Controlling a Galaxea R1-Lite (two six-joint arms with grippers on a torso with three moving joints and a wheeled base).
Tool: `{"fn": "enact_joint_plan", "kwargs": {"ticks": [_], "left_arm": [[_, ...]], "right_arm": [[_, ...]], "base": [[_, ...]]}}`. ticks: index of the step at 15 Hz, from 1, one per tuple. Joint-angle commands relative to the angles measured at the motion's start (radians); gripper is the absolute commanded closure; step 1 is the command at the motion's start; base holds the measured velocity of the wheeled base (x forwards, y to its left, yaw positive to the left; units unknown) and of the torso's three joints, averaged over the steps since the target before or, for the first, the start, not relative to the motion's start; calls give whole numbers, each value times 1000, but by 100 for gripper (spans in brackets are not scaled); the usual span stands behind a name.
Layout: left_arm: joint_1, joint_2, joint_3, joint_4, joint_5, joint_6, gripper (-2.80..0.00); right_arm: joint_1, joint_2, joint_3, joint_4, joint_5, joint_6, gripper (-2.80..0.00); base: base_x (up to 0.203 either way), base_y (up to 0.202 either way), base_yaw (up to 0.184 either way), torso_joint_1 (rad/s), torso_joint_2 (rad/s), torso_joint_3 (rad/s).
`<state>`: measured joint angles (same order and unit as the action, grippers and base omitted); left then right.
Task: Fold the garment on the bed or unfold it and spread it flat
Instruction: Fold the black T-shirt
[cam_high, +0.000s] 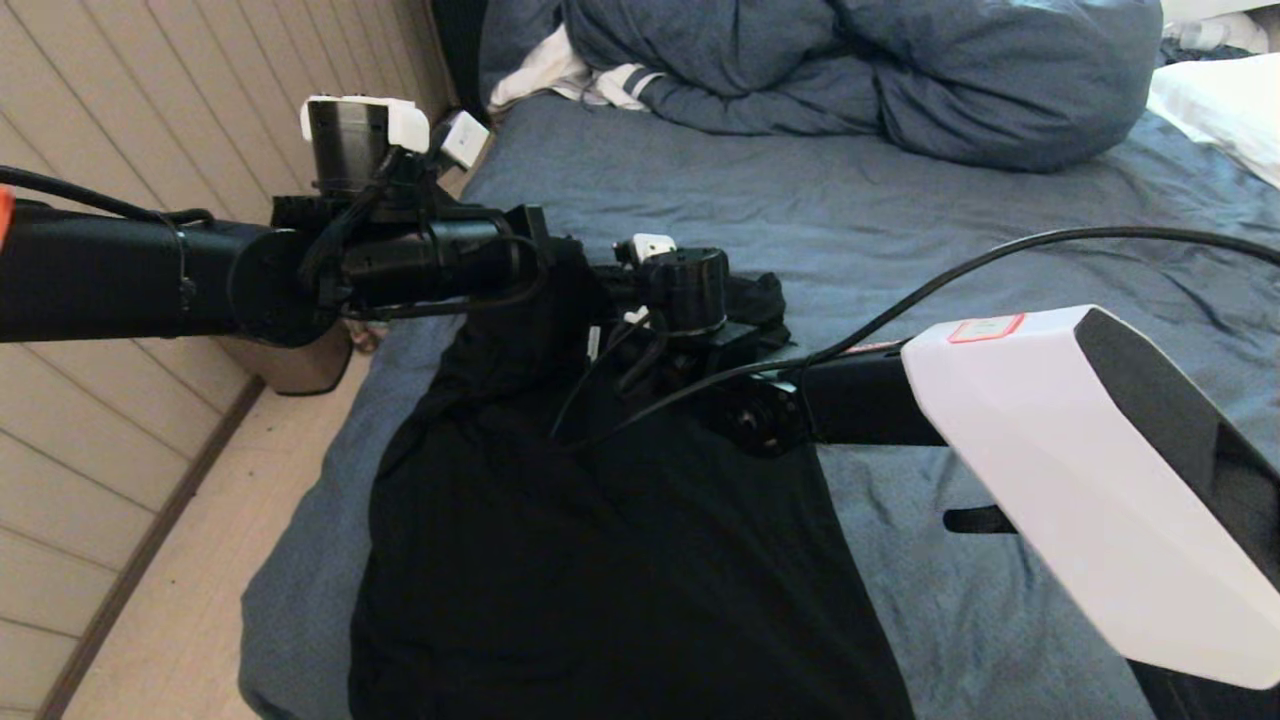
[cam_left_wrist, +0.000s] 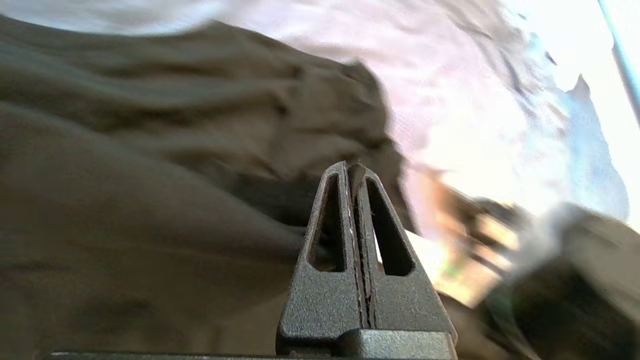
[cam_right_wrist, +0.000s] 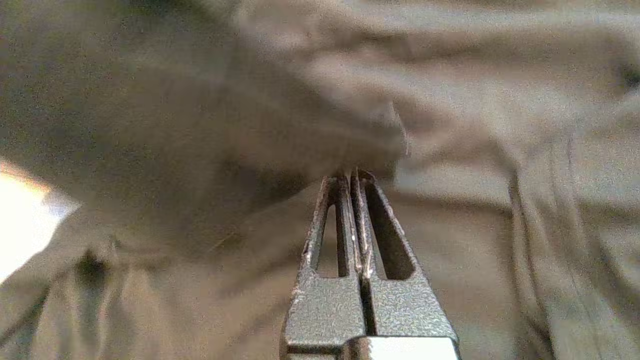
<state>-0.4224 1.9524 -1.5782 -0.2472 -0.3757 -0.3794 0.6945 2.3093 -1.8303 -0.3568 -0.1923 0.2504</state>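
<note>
**Garment pinched at its far end by both grippers**

Garment cloth is caught at both sets of jaws. In the left wrist view the left gripper (cam_left_wrist: 356, 167) has its two dark, grainy, wedge-shaped fingers (cam_left_wrist: 327, 290) pressed together, with a thin fold of fabric at their tips. The right gripper (cam_right_wrist: 354, 175) looks the same: two slotted, tapering fingers (cam_right_wrist: 327, 310) clenched, soft creased cloth bunched just beyond their points.

Seen from the head camera, the two grippers sit close together at the far end of the garment (cam_high: 600, 540), the left one toward the left and slightly farther back, the right one just to its right. There the fabric is gathered and lifted into a rumpled peak. From that peak the shirt spreads toward the near edge as one broad, matte black sheet with only soft ripples; no print shows on this face.

It lies on the left half of the bed (cam_high: 1000, 240), whose slate-blue sheet is finely wrinkled. At the far end lies one puffy, bunched blue duvet (cam_high: 900, 70), with one white striped cloth (cam_high: 590, 75) tucked beside it on the left.
</note>
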Motion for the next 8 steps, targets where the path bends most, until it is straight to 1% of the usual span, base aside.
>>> {"fn": "enact_joint_plan", "kwargs": {"ticks": [1,3,5,8], "left_arm": [[30,81,-55,-3,-2,-3,0],[56,139,-114,1,-2,-2,0],[73,203,-168,5,-2,-1,0],[77,264,-222,9,-2,0,0]], "right_arm": [[-1,-48,61,-7,3,3,0],[3,-77,111,-26,7,7,0],[28,-105,182,-42,10,7,0],[50,-158,275,-84,20,5,0]], "base": [[0,0,0,0,0,0],[0,0,0,0,0,0],[0,0,0,0,0,0],[0,0,0,0,0,0]]}}
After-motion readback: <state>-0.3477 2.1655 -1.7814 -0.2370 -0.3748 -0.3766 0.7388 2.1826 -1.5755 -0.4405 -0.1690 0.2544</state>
